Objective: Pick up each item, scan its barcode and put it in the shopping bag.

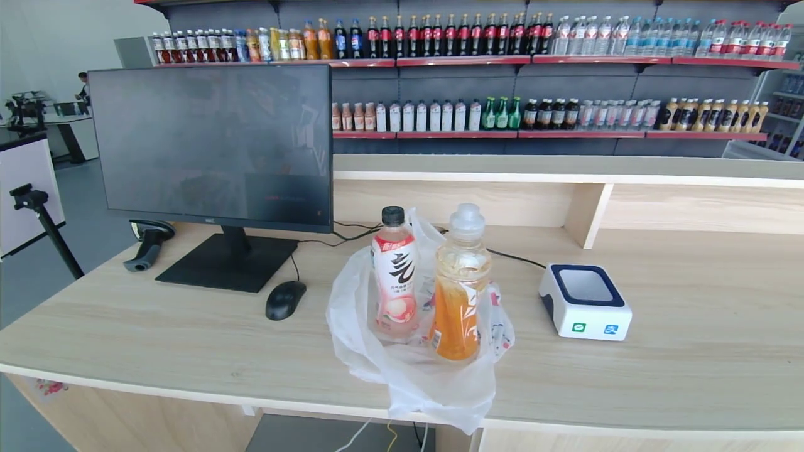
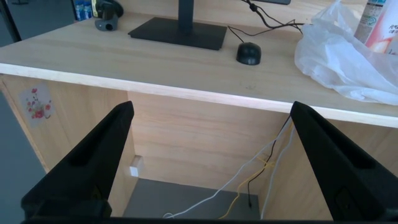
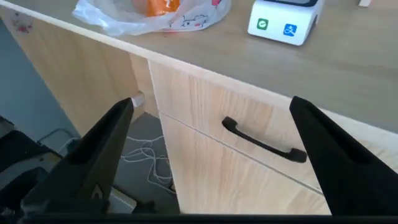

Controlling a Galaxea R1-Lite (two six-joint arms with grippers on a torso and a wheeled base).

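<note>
A thin white shopping bag (image 1: 414,364) lies open on the counter's front middle, one fold drooping over the edge. Two bottles stand upright in it: a pink peach drink (image 1: 394,276) with a black cap and an orange juice bottle (image 1: 460,289) with a clear cap. The white barcode scanner (image 1: 584,301) with a dark window sits to their right. My left gripper (image 2: 211,168) is held open in front of the counter, just above its top, left of the bag (image 2: 342,56). My right gripper (image 3: 211,162) is open too, in front of the counter's drawer side, at about the height of its top.
A black monitor (image 1: 217,144) on its stand, a mouse (image 1: 285,299) and a handheld scanner (image 1: 147,245) occupy the counter's left. A drawer handle (image 3: 264,142) and loose cables (image 2: 249,180) lie under the counter. Drink shelves line the back wall.
</note>
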